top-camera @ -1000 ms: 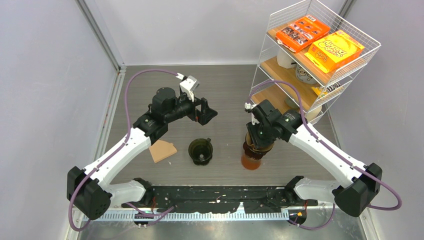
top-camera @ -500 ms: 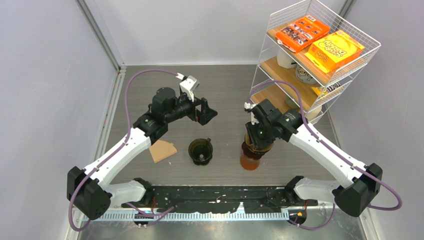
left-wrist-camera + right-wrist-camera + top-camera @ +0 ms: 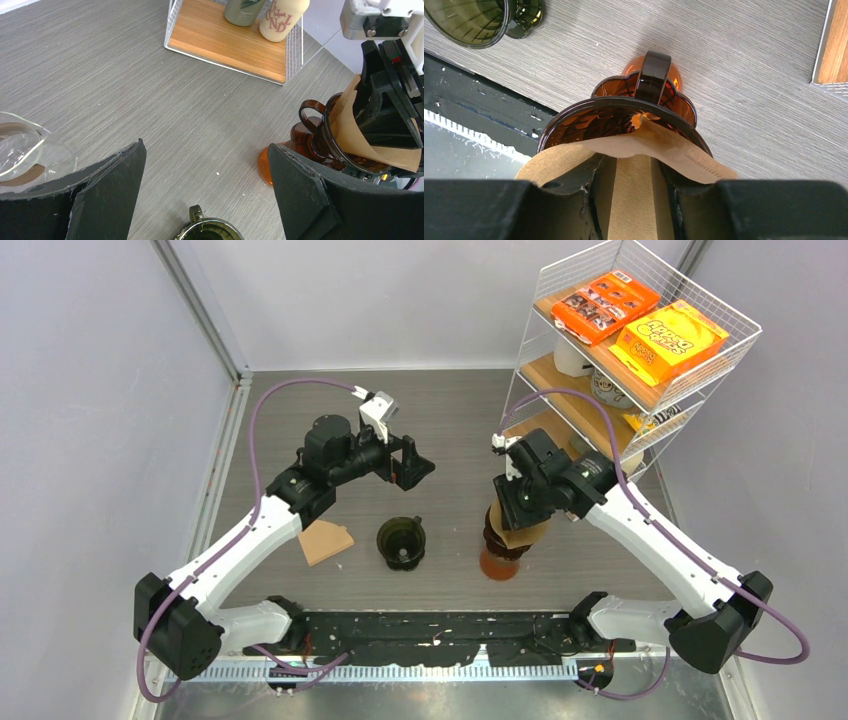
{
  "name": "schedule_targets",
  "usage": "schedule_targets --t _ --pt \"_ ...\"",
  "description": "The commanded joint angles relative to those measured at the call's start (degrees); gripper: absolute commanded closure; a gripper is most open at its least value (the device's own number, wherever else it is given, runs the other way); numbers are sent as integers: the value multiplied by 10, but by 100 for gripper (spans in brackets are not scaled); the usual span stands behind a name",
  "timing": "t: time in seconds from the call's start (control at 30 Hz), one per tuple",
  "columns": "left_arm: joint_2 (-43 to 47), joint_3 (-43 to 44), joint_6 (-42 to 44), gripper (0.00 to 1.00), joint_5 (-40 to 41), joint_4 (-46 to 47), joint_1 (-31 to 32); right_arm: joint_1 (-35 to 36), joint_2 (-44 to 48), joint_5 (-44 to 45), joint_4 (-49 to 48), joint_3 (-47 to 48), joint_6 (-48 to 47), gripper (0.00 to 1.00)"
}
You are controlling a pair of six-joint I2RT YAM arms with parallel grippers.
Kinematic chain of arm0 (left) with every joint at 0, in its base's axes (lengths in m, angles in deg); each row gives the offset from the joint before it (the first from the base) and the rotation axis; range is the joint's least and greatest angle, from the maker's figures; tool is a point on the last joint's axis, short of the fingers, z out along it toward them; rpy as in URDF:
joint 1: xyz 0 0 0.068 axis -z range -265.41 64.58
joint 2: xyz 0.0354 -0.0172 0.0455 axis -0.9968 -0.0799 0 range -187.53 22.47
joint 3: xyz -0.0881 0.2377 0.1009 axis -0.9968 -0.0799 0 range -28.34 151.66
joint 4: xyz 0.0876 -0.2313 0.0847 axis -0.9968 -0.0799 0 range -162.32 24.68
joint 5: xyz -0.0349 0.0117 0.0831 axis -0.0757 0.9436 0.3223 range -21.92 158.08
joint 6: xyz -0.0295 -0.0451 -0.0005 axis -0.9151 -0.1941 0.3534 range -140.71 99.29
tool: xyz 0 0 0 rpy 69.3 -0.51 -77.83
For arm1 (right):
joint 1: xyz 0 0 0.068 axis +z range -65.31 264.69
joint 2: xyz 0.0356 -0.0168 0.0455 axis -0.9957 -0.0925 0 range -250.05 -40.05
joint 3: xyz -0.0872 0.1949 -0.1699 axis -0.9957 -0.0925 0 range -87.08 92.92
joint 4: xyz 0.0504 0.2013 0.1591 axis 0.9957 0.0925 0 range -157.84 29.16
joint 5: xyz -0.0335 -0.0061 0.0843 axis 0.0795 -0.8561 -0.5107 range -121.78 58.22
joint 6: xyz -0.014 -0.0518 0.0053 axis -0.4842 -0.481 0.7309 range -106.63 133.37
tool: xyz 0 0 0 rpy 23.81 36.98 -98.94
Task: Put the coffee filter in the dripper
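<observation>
The right fingers [image 3: 574,210] of a two-armed robot stand inside a brown paper coffee filter [image 3: 684,157] that sits, point downward, in the amber dripper [image 3: 589,122] near the front of the grey desk [image 3: 450,410]. The fingers are partly released, with a strip of bare paper showing in the gap between them. The filter's upper edge rises above the dripper's rim and wraps round them. The dripper stands upright on its orange base, its loop handle on the side away from the right wrist camera. To its left, and apart from it, stands a dark green dripper [image 3: 401,541]. Further left, just beside that, a flat brown paper sheet [image 3: 326,541] lies on the desk. The left fingers [image 3: 110,185] hang fully released above the desk, behind the green dripper, with nothing between them. A white wire rack [image 3: 548,372] stands at the desk's far right corner, with orange and yellow boxes on its top shelf and bottles on the wooden shelves below.
</observation>
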Motion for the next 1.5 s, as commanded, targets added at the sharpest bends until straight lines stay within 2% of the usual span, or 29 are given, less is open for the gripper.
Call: schedule_targets --t 0.0,0.57,0.83,0.97,1.13,1.2,1.33,1.47 --pt "16 17 -4 0 -10 16 -2 4 13 18 15 35 9 63" --pt "18 15 -4 0 -12 17 -3 9 34 0 27 90 2 60" --pt "22 12 -4 0 -13 19 -2 8 46 35 33 149 -11 54" --pt "25 11 -4 0 -14 19 -3 8 58 54 20 156 -16 45" --pt "27 10 -5 0 -13 20 -2 8 71 68 -5 147 -15 14" --pt "28 10 -5 0 -13 19 -3 8 76 79 -13 141 -9 7" --pt "29 9 -5 0 -14 20 -3 8 77 76 -21 130 -7 1" --pt "29 9 -5 0 -13 19 -3 8 73 93 -26 121 -7 3"
